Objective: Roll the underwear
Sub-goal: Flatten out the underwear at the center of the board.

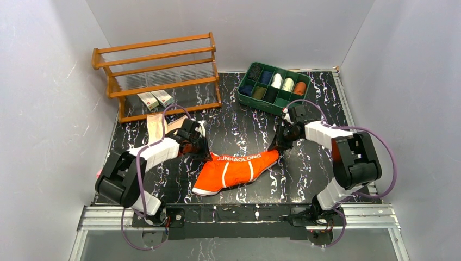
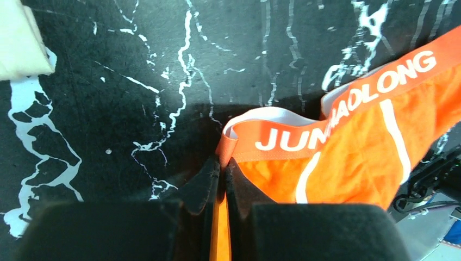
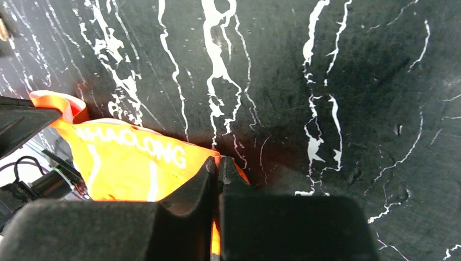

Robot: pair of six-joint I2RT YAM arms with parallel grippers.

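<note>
The bright orange underwear with white trim and a lettered waistband lies spread at the middle front of the table. My left gripper is shut on the waistband's left corner; in the left wrist view the gripper pinches orange cloth. My right gripper is shut on the waistband's right corner; in the right wrist view the gripper pinches the orange cloth. The pale tan underwear lies behind the left arm, and its corner shows in the left wrist view.
A wooden rack stands at the back left with two small boxes under it. A green divided tray holding several cloth rolls sits at the back right. White walls enclose the black marbled table.
</note>
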